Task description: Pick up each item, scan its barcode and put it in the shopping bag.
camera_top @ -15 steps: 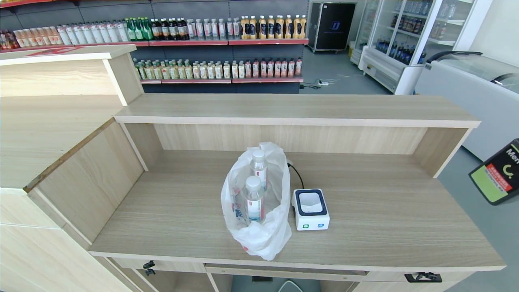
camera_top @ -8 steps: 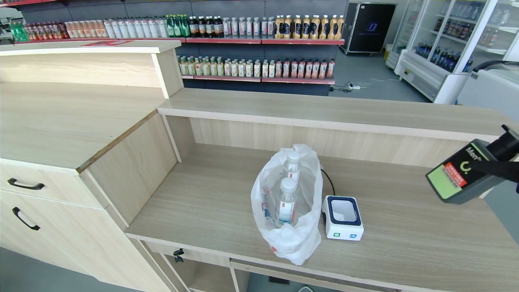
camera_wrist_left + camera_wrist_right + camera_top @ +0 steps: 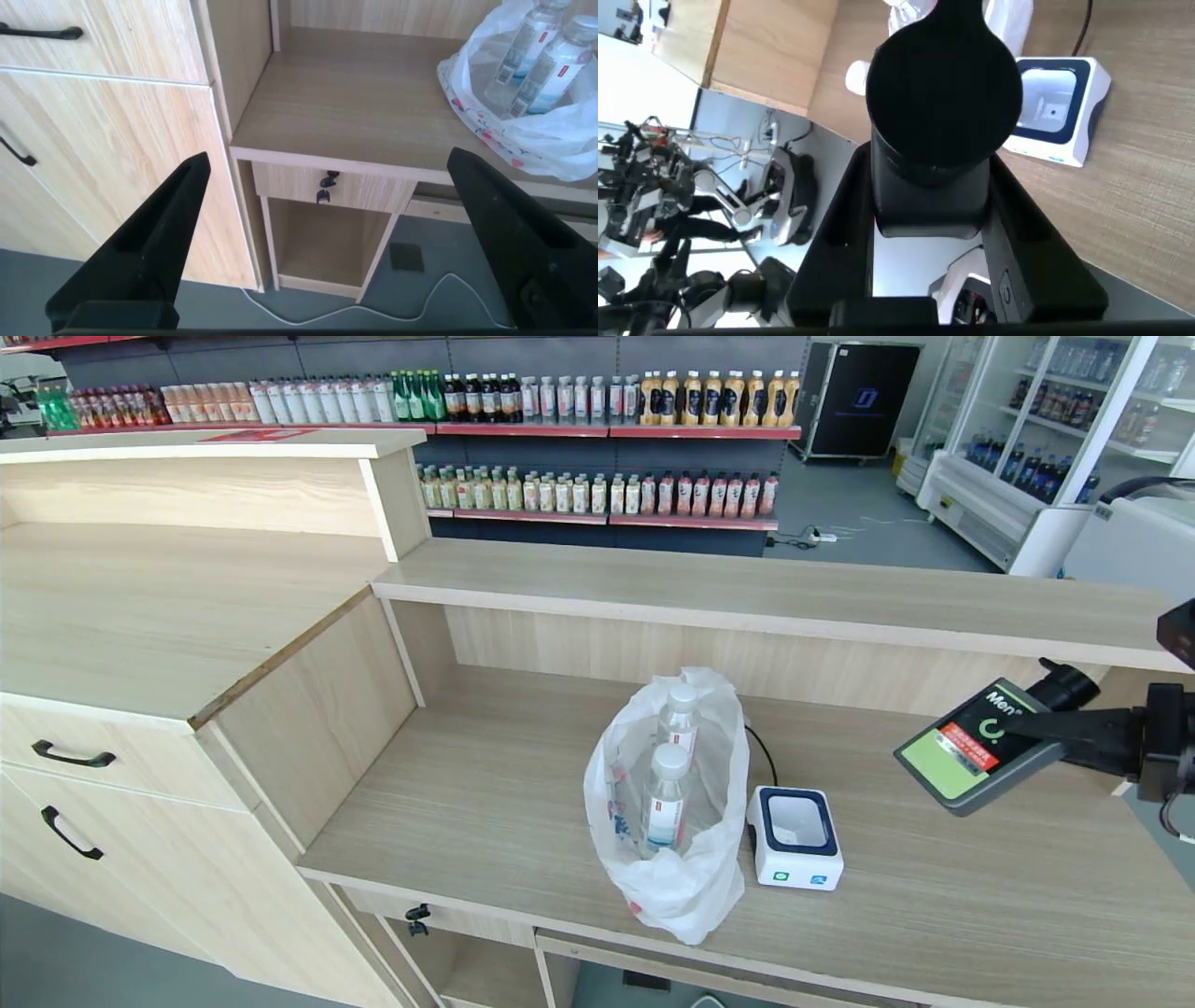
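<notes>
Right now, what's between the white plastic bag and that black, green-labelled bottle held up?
In the head view, a white box-shaped barcode scanner on the wooden counter, beside the white plastic bag; the black green-labelled bottle hangs above the counter beyond it.

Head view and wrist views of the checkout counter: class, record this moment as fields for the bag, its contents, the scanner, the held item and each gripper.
Shopping bag: white plastic, open, standing on the wooden counter
Contents: front water bottle and rear water bottle, upright, white caps
Barcode scanner: white, cabled, on the counter at the bag's right
Held item: dark bottle with a green label, in the air right of the scanner
Right gripper: shut on the dark bottle
Left gripper: open, low at the counter's front
</notes>
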Robot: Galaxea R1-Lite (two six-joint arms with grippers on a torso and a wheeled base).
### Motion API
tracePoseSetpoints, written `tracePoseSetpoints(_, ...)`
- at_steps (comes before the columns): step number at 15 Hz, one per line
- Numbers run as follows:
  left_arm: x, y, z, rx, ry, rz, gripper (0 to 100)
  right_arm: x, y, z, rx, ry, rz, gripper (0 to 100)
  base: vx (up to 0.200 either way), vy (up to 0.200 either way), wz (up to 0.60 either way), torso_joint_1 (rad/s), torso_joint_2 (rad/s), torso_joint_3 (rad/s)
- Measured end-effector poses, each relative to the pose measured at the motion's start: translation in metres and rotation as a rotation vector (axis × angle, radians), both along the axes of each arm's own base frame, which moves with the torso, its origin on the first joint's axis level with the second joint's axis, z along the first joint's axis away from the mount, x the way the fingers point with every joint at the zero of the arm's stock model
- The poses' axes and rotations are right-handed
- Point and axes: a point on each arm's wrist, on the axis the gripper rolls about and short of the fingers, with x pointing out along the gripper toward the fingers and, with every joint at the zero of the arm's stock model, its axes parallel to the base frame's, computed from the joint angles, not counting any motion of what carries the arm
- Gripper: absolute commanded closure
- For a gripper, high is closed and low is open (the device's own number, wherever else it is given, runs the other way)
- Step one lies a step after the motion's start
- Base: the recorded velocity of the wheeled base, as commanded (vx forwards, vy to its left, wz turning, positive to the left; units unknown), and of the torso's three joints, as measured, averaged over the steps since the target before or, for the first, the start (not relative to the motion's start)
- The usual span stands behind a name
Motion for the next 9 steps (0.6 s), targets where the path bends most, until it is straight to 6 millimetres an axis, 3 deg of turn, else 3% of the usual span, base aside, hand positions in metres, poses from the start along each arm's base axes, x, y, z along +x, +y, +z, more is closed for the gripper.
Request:
tracePoseSetpoints(4, 0.0, 0.0, 0.0, 0.0, 0.0, 0.0, 0, 0.027, -0.027, -0.027, 0.045, 0.007, 0.064, 100, 0.0, 0.0, 0.0, 0.0, 0.0, 0.0)
tracePoseSetpoints(9, 0.0, 0.0, 0.0, 0.0, 0.0, -0.001, 0, 0.044, -0.033, -0.055, 0.073, 0.061, 0.104, 100, 0.0, 0.0, 0.0, 0.0, 0.0, 0.0)
